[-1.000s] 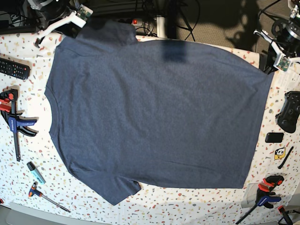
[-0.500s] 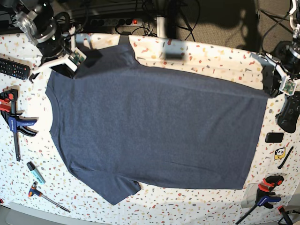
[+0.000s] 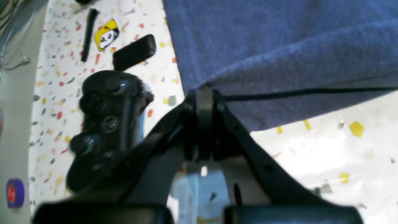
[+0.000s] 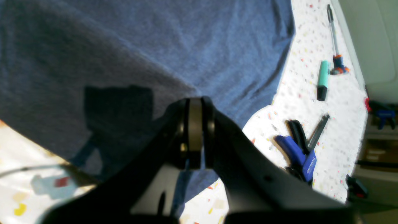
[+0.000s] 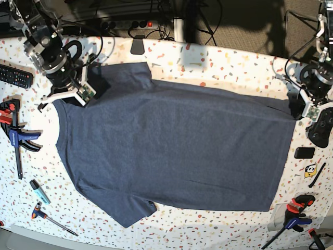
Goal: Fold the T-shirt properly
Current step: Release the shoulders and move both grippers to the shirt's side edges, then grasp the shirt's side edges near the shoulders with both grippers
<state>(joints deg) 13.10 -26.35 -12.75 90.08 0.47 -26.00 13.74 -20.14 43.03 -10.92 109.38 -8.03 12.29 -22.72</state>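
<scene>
Across the worktop (image 5: 218,57): T-shirt (image 5: 171,151) partly lifted, far side held up between both grippers and near part lying flat, plain side up, collar toward the right arm.
Left end effector (image 3: 203,102): clamped on the hem corner, likely keeping that edge taut.
Right end effector (image 4: 194,124): pinched onto the shoulder fabric, probably the matching grip for carrying one edge over.
Fold: not yet made.
</scene>
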